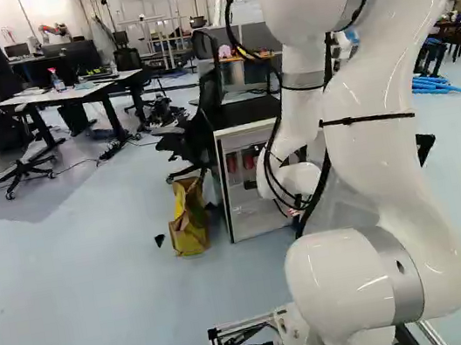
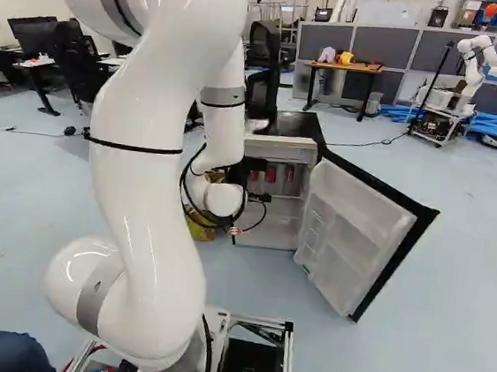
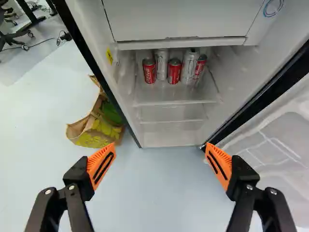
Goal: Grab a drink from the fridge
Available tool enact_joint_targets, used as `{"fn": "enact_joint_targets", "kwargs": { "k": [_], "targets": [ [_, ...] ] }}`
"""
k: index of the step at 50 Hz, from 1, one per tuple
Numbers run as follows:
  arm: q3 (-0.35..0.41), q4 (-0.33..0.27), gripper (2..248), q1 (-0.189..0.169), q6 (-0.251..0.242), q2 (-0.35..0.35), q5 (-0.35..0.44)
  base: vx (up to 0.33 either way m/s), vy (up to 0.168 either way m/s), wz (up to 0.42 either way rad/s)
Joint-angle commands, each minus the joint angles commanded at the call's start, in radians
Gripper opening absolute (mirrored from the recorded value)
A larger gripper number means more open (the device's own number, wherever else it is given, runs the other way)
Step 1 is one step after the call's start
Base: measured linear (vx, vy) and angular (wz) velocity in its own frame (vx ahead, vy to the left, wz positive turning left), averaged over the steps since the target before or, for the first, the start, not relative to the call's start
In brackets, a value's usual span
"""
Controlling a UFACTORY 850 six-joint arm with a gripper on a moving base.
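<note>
My gripper (image 2: 234, 231) has its two orange-padded fingers spread wide apart, short of the open fridge (image 3: 241, 72). Taking twelve o'clock as straight ahead of me, the drinks are at twelve: five upright cans in a close group inside the fridge, on the shelf (image 3: 169, 102) below a white panel (image 3: 188, 19).

From the eleven-o'clock side across, I see a short red can (image 3: 149, 71) with pale lettering, a tall silvery-white can (image 3: 161, 64), another short red can (image 3: 174, 72) with a silver lid, a tall silver can (image 3: 189, 67) with faint markings, and, toward half past twelve, a red-and-white can (image 3: 200, 66). That last one is partly covered by its silver neighbour, and I think it is the slimmer kind.

The white-lined door (image 2: 355, 228) stands swung out at about two. A brown paper bag (image 3: 96, 128) with yellow and green on it sits on the floor (image 3: 43, 145) at ten, just beside the fridge.
</note>
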Motion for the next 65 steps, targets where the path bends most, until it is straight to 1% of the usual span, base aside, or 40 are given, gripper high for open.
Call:
{"fn": "enact_joint_targets", "kwargs": {
  "k": [35,65],
  "targets": [
    [-0.104,0.0,247,-0.014,0.0,-0.159,0.002,0.0,0.0,0.0],
    [-0.224,0.0,247,-0.036,0.0,-0.304,0.074,0.0,0.0,0.0]
  ]
}}
